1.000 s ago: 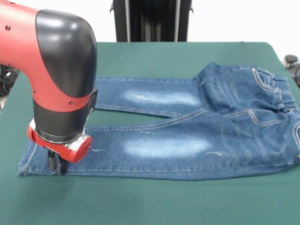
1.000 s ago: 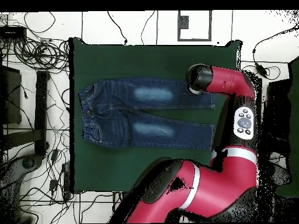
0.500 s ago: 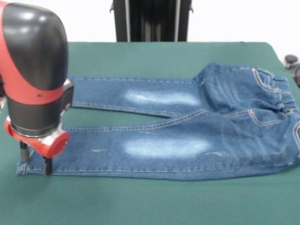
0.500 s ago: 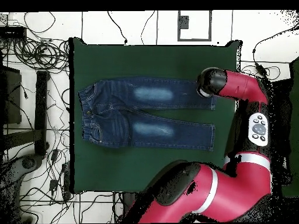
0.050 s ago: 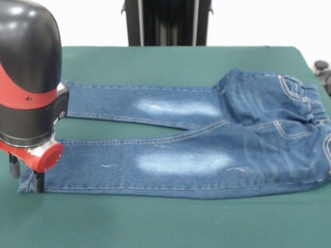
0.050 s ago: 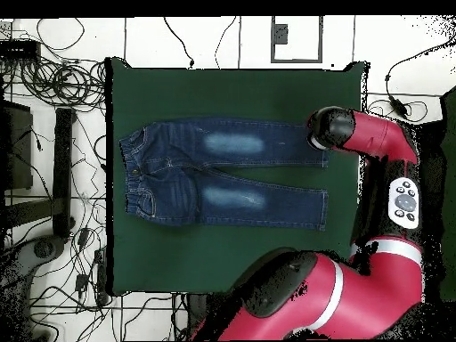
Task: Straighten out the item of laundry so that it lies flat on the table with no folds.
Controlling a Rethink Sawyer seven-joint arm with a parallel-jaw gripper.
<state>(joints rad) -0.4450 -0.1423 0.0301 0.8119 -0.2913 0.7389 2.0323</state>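
Green felt covers the table (image 5: 170, 62), where one pair of jeans (image 5: 196, 150) lies lengthwise across its middle, waistband toward one short edge, both legs stretched toward the other. My single gripper (image 5: 25, 175) has slid outward along the near leg to its hem, jaws now parted astride the cuff. Both legs look flat; little seems left to straighten.

It looked like a robotics lab. A worktop (image 6: 232, 258) covered in dark green cloth stood on a pale tiled floor (image 6: 205, 40), with tangles of black cables (image 6: 53, 85) strewn beside it and dark equipment (image 6: 18, 142) along one edge. A large red and black robot arm (image 6: 356, 294) reached over the worktop, and a black upright frame (image 5: 166, 23) stood behind it against a plain white wall (image 5: 258, 23).
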